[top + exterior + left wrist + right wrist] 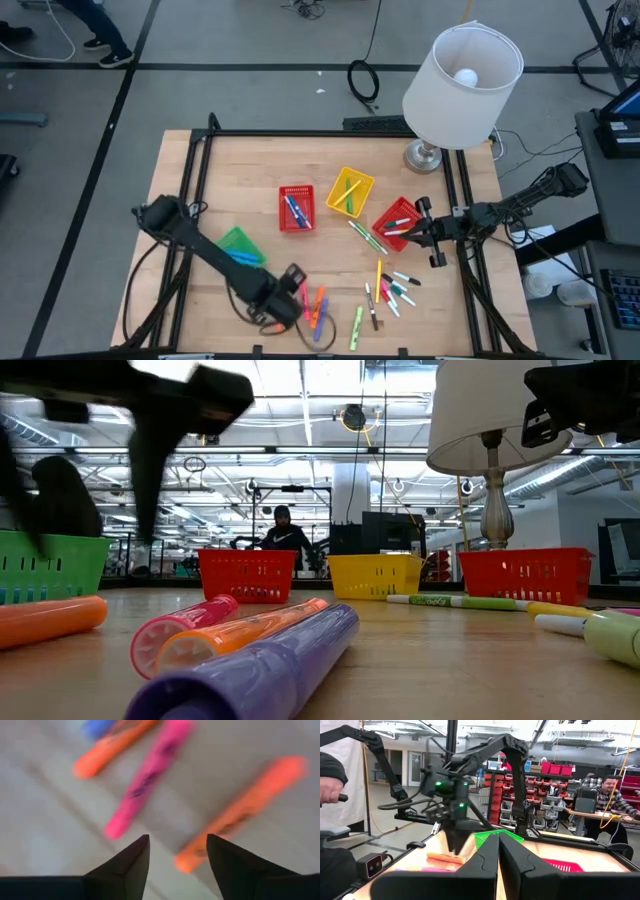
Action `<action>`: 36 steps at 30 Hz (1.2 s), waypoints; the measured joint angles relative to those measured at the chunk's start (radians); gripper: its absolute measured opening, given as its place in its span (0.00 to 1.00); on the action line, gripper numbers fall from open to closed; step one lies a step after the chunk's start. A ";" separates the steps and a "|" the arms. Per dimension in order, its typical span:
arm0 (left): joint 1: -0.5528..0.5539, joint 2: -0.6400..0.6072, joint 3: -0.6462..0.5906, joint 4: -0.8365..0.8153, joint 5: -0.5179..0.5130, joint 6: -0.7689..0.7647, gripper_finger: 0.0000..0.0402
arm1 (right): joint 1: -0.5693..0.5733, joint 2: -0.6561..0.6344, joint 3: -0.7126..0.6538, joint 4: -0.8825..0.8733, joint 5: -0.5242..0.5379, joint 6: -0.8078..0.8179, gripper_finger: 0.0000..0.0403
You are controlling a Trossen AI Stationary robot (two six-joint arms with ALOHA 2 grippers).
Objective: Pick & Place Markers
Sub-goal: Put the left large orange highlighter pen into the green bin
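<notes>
I've got the left gripper [177,851] w/ fingers spread, empty, just above loose markers [318,308] at the table's [240,170] near edge (orange one nearest). Right gripper [428,232] clenched shut, empty, by a red basket [398,222].

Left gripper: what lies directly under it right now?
Under the open left gripper lie loose markers on bare table: an orange marker and a pink marker. Whatever sits beneath the fingers themselves is in view.

- Three small plastic mesh baskets [296,209] are set in a row mid-table, a table lamp [455,80] behind them.
- Thin marker pens [318,308] are scattered along the front edge.
- A fourth mesh basket [240,244] is placed left of them.
</notes>
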 joint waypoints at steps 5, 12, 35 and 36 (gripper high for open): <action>-0.030 0.025 0.025 -0.041 0.047 0.143 0.58 | 0.000 0.000 0.000 -0.003 0.000 0.008 0.00; -0.027 0.024 -0.022 0.018 0.133 0.209 0.56 | 0.000 0.000 0.000 0.001 0.000 0.004 0.00; -0.021 0.017 -0.102 0.158 0.170 0.170 0.14 | 0.000 0.000 0.000 0.000 -0.004 0.001 0.00; -0.021 0.005 -0.087 0.148 0.158 0.170 0.14 | 0.000 0.000 0.000 0.000 -0.004 0.001 0.00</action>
